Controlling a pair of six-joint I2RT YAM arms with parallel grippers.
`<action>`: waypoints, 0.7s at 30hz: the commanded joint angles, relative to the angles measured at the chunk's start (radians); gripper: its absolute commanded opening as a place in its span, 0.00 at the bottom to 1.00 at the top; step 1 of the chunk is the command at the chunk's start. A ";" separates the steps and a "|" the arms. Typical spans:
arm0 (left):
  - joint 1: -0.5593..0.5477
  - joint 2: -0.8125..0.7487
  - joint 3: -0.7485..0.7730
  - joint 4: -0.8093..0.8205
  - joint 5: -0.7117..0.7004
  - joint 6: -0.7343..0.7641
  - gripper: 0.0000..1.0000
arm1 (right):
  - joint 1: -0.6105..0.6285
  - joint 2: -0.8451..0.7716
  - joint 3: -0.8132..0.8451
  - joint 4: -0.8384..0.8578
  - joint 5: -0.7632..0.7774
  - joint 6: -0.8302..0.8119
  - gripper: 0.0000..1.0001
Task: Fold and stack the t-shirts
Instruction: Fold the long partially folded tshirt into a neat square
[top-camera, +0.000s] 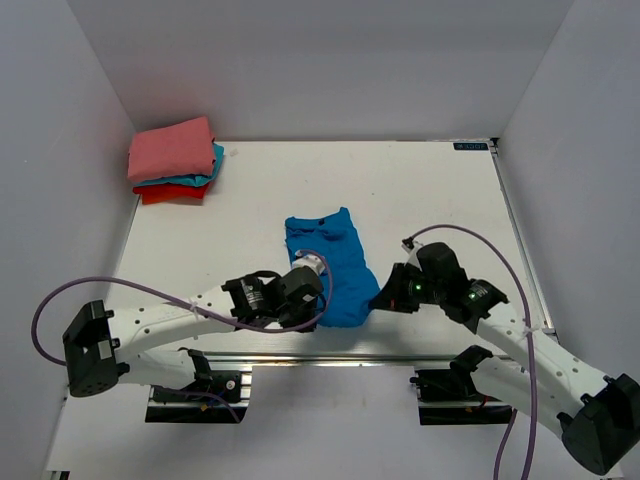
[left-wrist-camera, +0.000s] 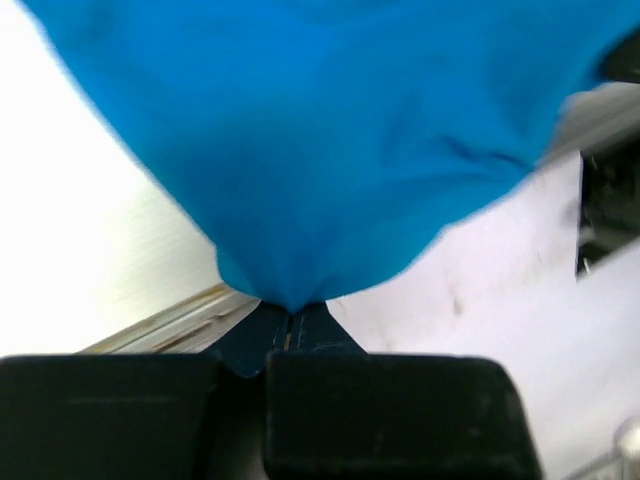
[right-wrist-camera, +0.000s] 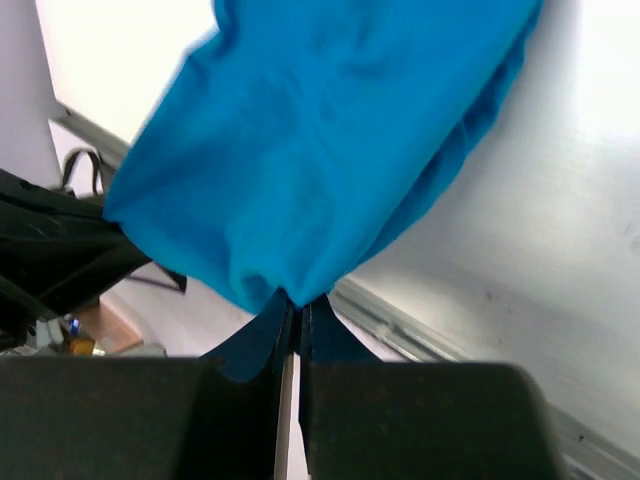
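Observation:
The royal-blue t-shirt (top-camera: 335, 262) lies as a narrow strip in the middle of the table, collar end far, near end lifted. My left gripper (top-camera: 318, 308) is shut on its near left corner; the cloth (left-wrist-camera: 330, 140) hangs from the pinched tips (left-wrist-camera: 290, 312). My right gripper (top-camera: 378, 298) is shut on the near right corner; the cloth (right-wrist-camera: 330, 140) bunches at its closed tips (right-wrist-camera: 298, 300). The folded pile sits at the far left corner: salmon-pink t-shirt (top-camera: 170, 148) on top, teal (top-camera: 200, 180) under it, red (top-camera: 170, 194) at the bottom.
The white table (top-camera: 430, 200) is walled on the left, back and right. A metal rail (top-camera: 350, 358) runs along its near edge, on the near side of both grippers. A purple cable (top-camera: 480, 240) loops over the right arm.

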 joint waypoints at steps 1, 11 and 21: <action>0.018 -0.039 0.072 -0.133 -0.163 -0.045 0.00 | -0.005 0.037 0.103 -0.015 0.085 -0.052 0.00; 0.153 -0.006 0.189 -0.211 -0.375 -0.089 0.00 | -0.028 0.253 0.373 -0.024 0.255 -0.131 0.00; 0.361 0.161 0.313 -0.084 -0.375 0.100 0.00 | -0.085 0.500 0.570 -0.009 0.232 -0.217 0.00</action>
